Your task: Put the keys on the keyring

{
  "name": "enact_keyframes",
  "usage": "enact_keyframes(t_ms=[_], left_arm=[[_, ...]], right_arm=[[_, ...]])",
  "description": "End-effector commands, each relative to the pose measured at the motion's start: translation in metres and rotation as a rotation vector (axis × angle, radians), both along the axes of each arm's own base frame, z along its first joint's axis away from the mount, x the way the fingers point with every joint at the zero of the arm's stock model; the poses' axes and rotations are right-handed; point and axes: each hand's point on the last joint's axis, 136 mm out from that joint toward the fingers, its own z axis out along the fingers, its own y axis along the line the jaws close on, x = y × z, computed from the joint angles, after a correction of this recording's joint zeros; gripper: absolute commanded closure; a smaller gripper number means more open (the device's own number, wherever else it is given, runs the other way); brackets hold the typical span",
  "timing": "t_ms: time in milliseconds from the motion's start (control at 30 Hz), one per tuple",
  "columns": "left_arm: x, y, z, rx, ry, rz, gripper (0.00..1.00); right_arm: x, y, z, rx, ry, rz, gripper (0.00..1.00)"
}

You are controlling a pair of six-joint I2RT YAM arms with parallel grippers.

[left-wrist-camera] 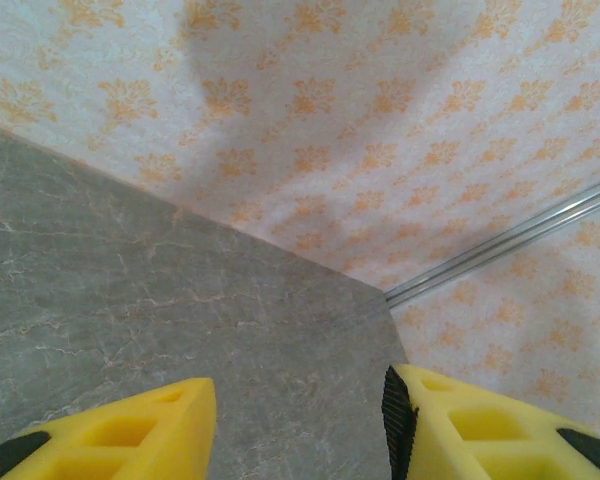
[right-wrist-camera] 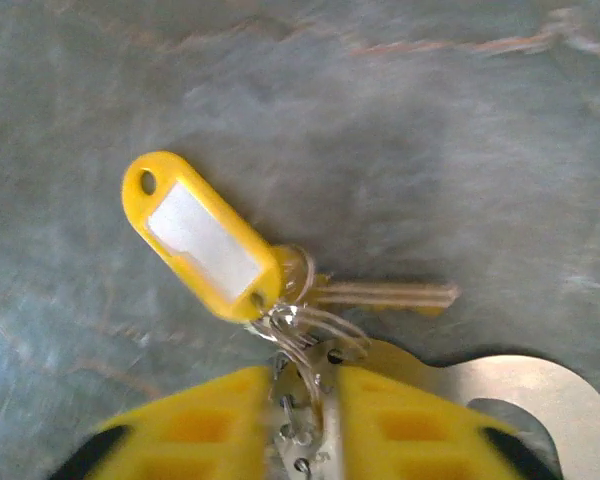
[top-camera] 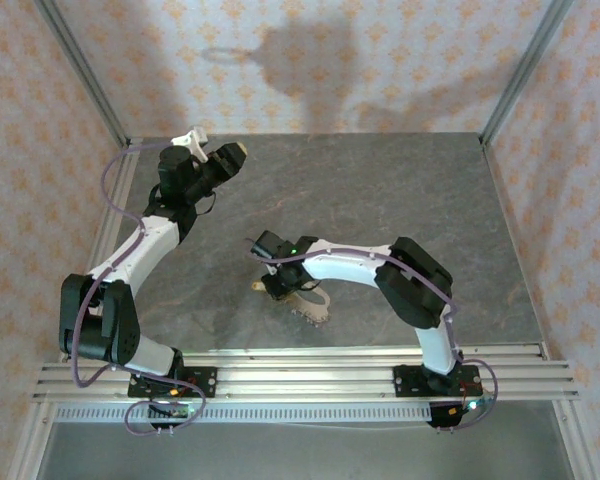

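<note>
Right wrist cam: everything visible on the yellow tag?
The yellow tag is a plastic-looking oblong with rounded ends, a white label insert and a small hole at its far end. It lies flat and diagonal on the grey table. Its near end joins small metal rings beside a brass-looking key; the right claw pinches the chain behind them.

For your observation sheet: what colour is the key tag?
Yellow key tag, white label; right wrist view.

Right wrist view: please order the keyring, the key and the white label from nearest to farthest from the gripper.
1. The keyring: between the tips of the right gripper, centre.
2. The key: just beyond, toward the picture's right.
3. The white label: farthest, up and to the picture's left.
</note>
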Motion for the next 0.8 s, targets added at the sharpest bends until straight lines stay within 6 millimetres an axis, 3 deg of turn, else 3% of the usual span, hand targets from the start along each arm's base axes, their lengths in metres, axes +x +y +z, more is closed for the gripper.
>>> enact_keyframes(t_ms=[0, 200, 367, 467, 533, 667, 767], left_arm=[[-0.006, 0.001, 0.024, -0.013, -0.062, -0.008, 0.51], [-0.006, -0.002, 0.026, -0.012, -0.062, -0.026, 0.51], [-0.004, -0.009, 0.024, -0.02, -0.052, -0.056, 0.51], [-0.002, -0.019, 0.02, -0.02, -0.036, -0.088, 0.51], [-0.001, -0.026, 0.016, -0.014, -0.025, -0.107, 0.51], [0.001, -0.037, 0.01, -0.003, -0.004, -0.138, 0.5], [0.003, -0.042, 0.007, -0.004, 0.004, -0.149, 0.49]], right_arm=[[0.033, -0.022, -0.01, -0.071, -0.085, -0.134, 0.92], [0.098, -0.07, 0.007, -0.024, -0.151, -0.403, 1.0], [0.122, -0.115, 0.026, 0.004, -0.184, -0.583, 1.0], [0.12, -0.115, 0.045, 0.098, -0.174, -0.604, 0.74], [0.12, -0.113, 0.062, 0.161, -0.2, -0.612, 0.63], [0.132, -0.12, 0.082, 0.162, -0.254, -0.587, 0.56], [0.143, -0.132, 0.078, 0.13, -0.25, -0.568, 0.53]])
